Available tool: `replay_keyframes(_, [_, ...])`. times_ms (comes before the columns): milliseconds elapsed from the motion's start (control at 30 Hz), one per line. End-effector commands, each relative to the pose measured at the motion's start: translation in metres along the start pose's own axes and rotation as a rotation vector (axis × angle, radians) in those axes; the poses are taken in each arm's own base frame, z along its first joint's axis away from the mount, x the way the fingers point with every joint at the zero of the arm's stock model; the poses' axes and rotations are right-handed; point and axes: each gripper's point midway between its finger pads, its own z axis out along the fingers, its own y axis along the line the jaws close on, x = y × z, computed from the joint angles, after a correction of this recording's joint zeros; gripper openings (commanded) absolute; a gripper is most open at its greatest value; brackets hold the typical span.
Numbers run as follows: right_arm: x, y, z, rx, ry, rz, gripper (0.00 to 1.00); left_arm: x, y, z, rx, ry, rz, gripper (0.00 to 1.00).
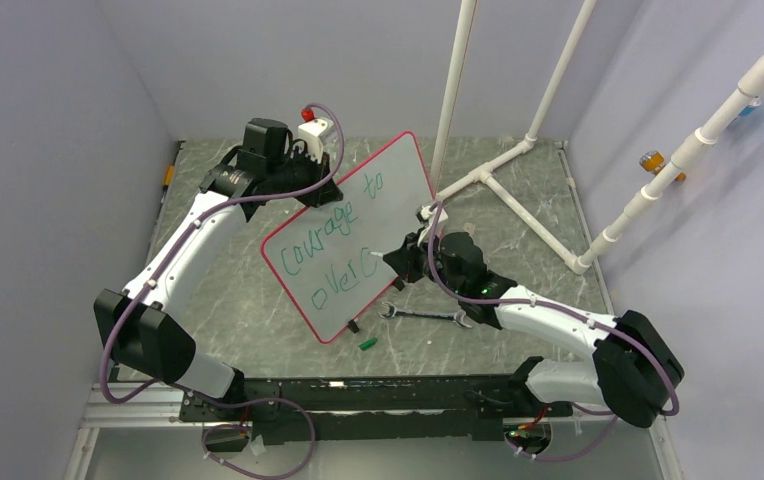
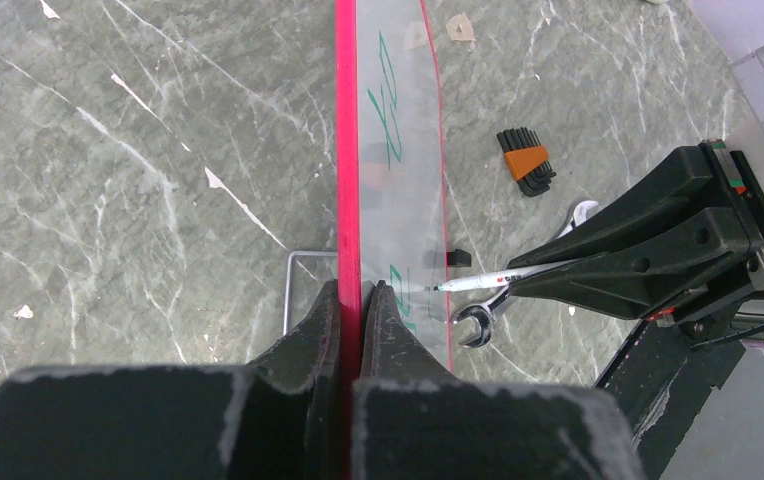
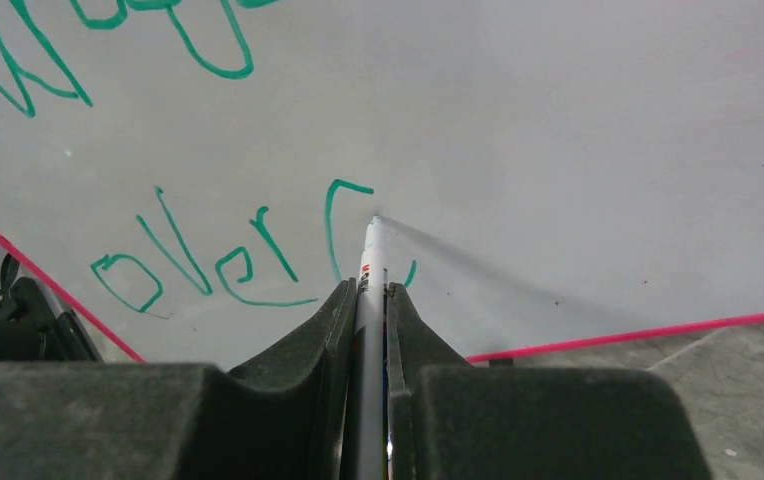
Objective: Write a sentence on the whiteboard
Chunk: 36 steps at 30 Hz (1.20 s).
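The whiteboard (image 1: pixel 358 225), white with a thin red rim, stands tilted on its lower edge mid-table. Green lettering (image 1: pixel 333 240) on it reads "Courage to" and below it "overc". My left gripper (image 1: pixel 310 190) is shut on the board's upper left rim; in the left wrist view the jaws (image 2: pixel 351 300) pinch the red rim (image 2: pixel 347 150). My right gripper (image 1: pixel 401 258) is shut on a white marker (image 3: pixel 369 262). The marker's tip touches the board just right of the "c" (image 3: pixel 336 225). The marker also shows in the left wrist view (image 2: pixel 488 281).
A wrench (image 1: pixel 423 316) and a green marker cap (image 1: pixel 367 343) lie on the grey marbled table below the board. A hex key set (image 2: pixel 525 165) lies to the right of the board. White pipe framing (image 1: pixel 518 160) stands at back right. Walls enclose three sides.
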Motion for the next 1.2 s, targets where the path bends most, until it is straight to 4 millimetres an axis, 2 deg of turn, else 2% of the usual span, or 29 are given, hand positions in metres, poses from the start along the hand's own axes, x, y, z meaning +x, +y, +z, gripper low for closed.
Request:
replay_keyframes(0, [-0.003, 0.007, 0.002, -0.045, -0.026, 0.003, 0.00, 0.012, 0.025, -0.002, -0.115, 0.061, 0.097, 0.00])
replay_keyframes(200, [0.021, 0.000, 0.001, -0.033, 0.028, 0.021, 0.00, 0.011, 0.025, -0.003, -0.114, 0.058, 0.097, 0.00])
replay_keyframes(367, [0.030, -0.011, -0.003, 0.019, 0.045, 0.023, 0.00, 0.012, 0.025, -0.002, -0.113, 0.059, 0.097, 0.00])
replay_keyframes(500, [0.024, -0.020, -0.004, 0.075, 0.031, 0.022, 0.00, 0.012, 0.025, -0.002, -0.112, 0.061, 0.096, 0.00])
replay_keyframes(700, [0.001, -0.027, -0.001, 0.125, -0.012, 0.018, 0.00, 0.012, 0.025, -0.002, -0.114, 0.059, 0.095, 0.00])
replay_keyframes(933, [-0.023, -0.016, 0.007, 0.091, -0.046, 0.008, 0.00, 0.013, 0.025, -0.002, -0.114, 0.062, 0.095, 0.00])
replay_keyframes(1167, [-0.024, 0.001, 0.008, -0.003, -0.040, 0.012, 0.00, 0.012, 0.025, -0.003, -0.117, 0.060, 0.097, 0.00])
